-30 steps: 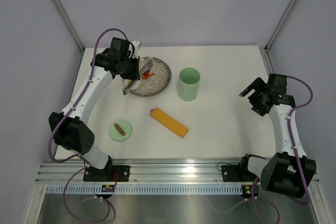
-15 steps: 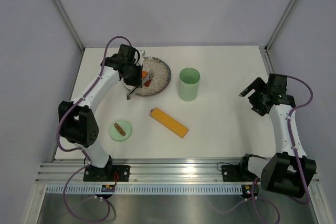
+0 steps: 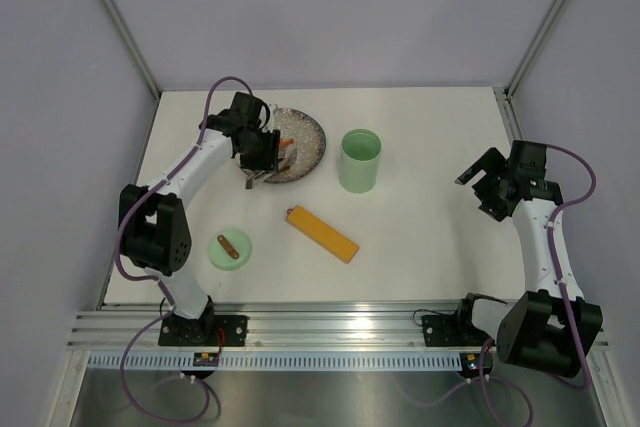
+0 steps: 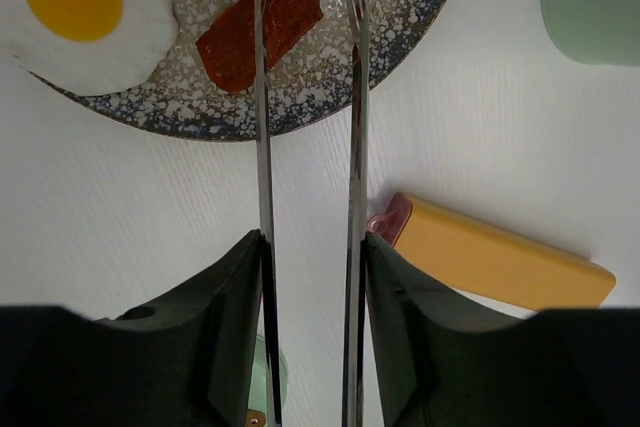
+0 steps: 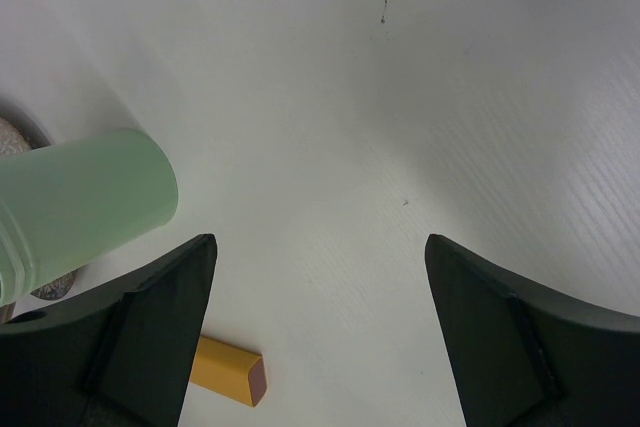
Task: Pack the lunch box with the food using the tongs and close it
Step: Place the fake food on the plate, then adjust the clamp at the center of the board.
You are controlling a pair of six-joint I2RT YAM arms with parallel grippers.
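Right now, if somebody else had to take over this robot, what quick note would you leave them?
Left gripper: shut on the tongs, whose tips are spread apart over the grey speckled plate.
Right gripper: open and empty, off to the right of the lunch box.
Lunch box: upright and open, beside the plate; its lid lies apart on the table.
Food: the reddish-brown slice and the fried egg lie on the plate, ungripped.
Done: tongs in hand.
Left: move the food into the box, then put the lid on.
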